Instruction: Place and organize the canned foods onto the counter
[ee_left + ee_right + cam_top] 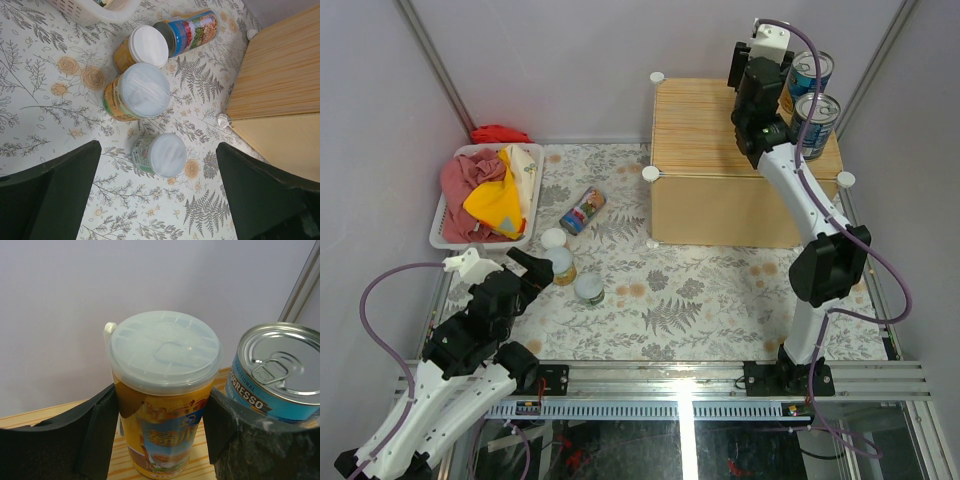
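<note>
- Pale wood grain is the top of the counter [705, 130], which stands at the far right corner of the floral surface [720, 290]. I take it as the target for every can.
- My right tool [162, 425] is over the counter's far right corner, pinching an orange-yellow jar [165, 405] upright by its sides, one pad on each flank below the pale lid.
- The jar is just beside the blue tins [277, 375], two of them lined up along the counter's right edge [815, 118]. I judge the grip is low and level so the jar goes down straight and starts a tidy row next to them.
- Its base is at the bottom edge of the wrist view, but I cannot tell whether it rests on the wood yet.
- The risk I see is the tight gap: my right-hand pad sits close against the nearest tin, and spreading could nudge it.
- My left tool [158, 165] is spread wide and holds nothing, hanging above the short pale-lidded can [167, 155] towards the near left corner of the surface. That looks to me like the next pick.
- Beyond it stand two lidded jars [142, 90], touching or nearly so, and the slim multicoloured can [192, 31] lies on its side.
- A basket [438, 225] of cloths sits at the left edge.
</note>
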